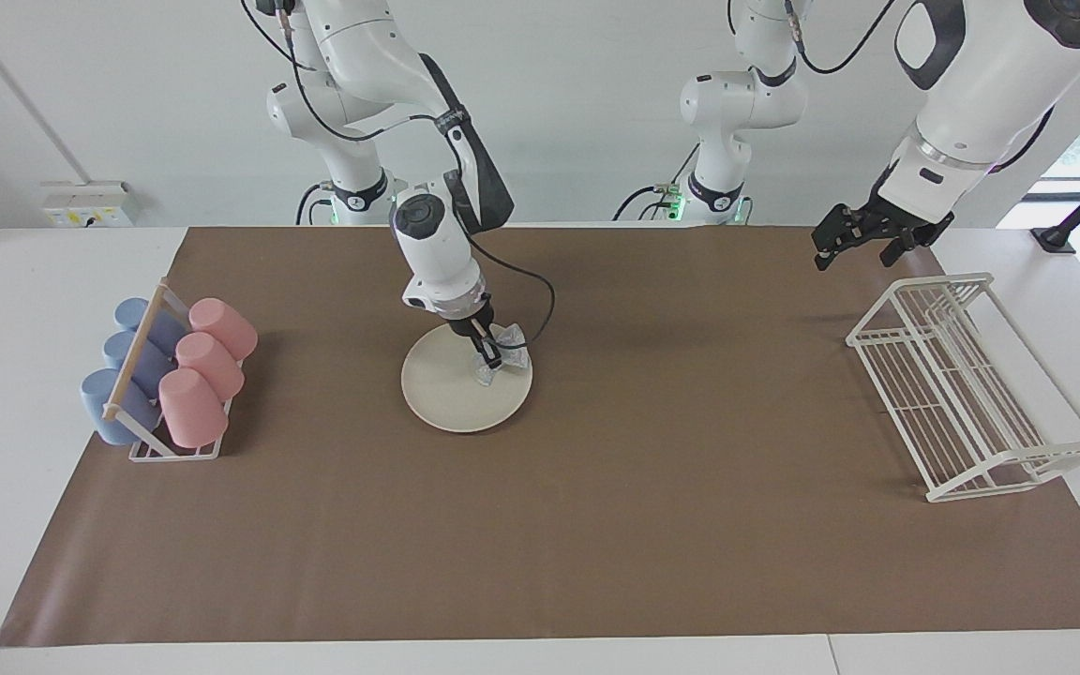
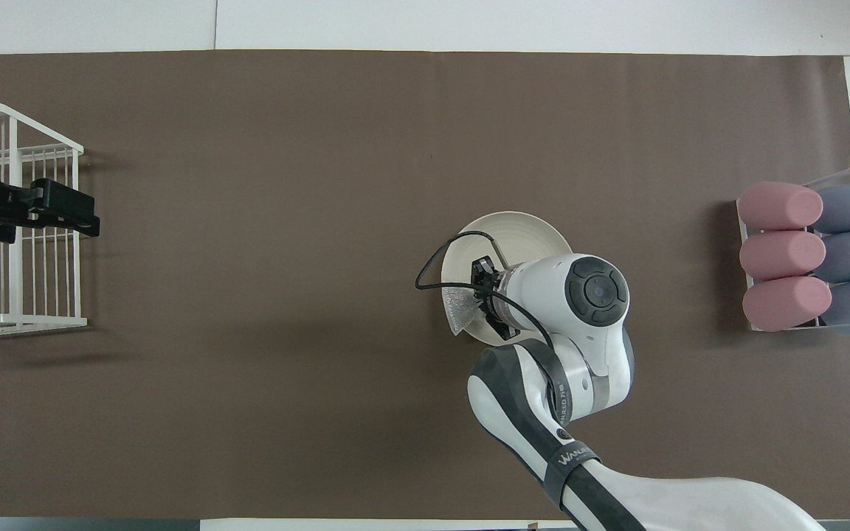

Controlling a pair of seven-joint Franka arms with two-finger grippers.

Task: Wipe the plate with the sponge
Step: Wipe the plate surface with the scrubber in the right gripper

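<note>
Nearest my bases, my right gripper is clamped on the sponge, which it holds down on the plate at the rim toward the left arm's end of the table; a loose flap of the sponge hangs past that rim. The plate lies flat on the brown mat, about midway between the cup rack and the white wire rack.

My left gripper waits in the air over the wire rack at the left arm's end; its fingers stand wide open.

Step in hand, as I judge it: the wiping stroke itself, begun at one edge. The next move calls for dragging the sponge across the plate's face with light downward pressure. The plate is held by nothing, so it could slide.

Hidden or unclear: in the overhead view my right wrist covers much of the plate, so only an arc of its rim and part of the sponge show. Whether the sponge presses flat or merely brushes the surface cannot be made out. The far mat shows nothing else.
</note>
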